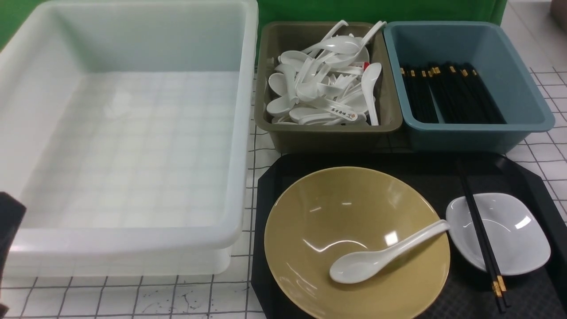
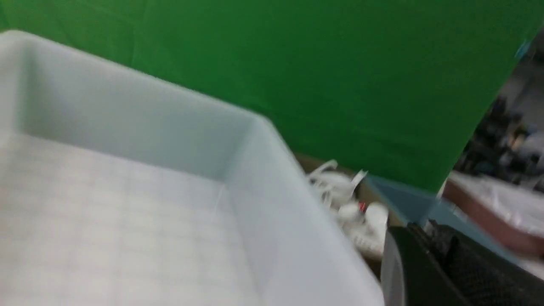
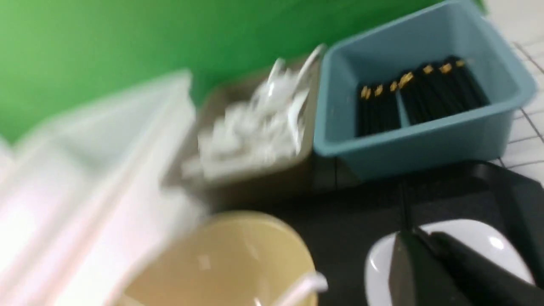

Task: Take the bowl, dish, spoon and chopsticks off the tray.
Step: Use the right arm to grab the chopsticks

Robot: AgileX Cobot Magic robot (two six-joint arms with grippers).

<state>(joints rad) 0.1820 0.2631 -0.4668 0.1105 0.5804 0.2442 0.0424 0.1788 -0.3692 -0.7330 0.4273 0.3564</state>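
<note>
A green backdrop [image 2: 331, 76] stands behind a white desk [image 1: 155, 294] marked with a dark grid. The left tool [image 2: 425, 231] has its tips pressed together, and part of it shows dark at the left edge of the front view. Just to the right of that part sits the big translucent white tub [image 1: 146, 241].

Well apart from the left tool, farther to its right, lies the black tray [image 1: 425, 179]. The tray bears the glossy mustard-yellow bowl [image 1: 336, 204], the nearest of the tableware to that tool. The white spoon [image 1: 354, 267] rests in the bowl, its scoop on the side toward the left tool and its handle reaching over the rim on the side away from it. Past the bowl, farther still from the left tool, is the small white dish [image 1: 518, 235]. The pair of black chopsticks [image 1: 480, 226] lies across the dish, with the gold-banded ends past its near edge.

The right tool [image 3: 418, 238] is also pressed together; its wrist view shows its tips against the dish and the chopsticks, but whether they touch I cannot tell. Farther forward than the dish, beyond the tray, the blue bin [image 1: 469, 127] holds more black chopsticks, and beside it, toward the left tool's side, the olive bin [image 1: 328, 137] holds a heap of white spoons.
</note>
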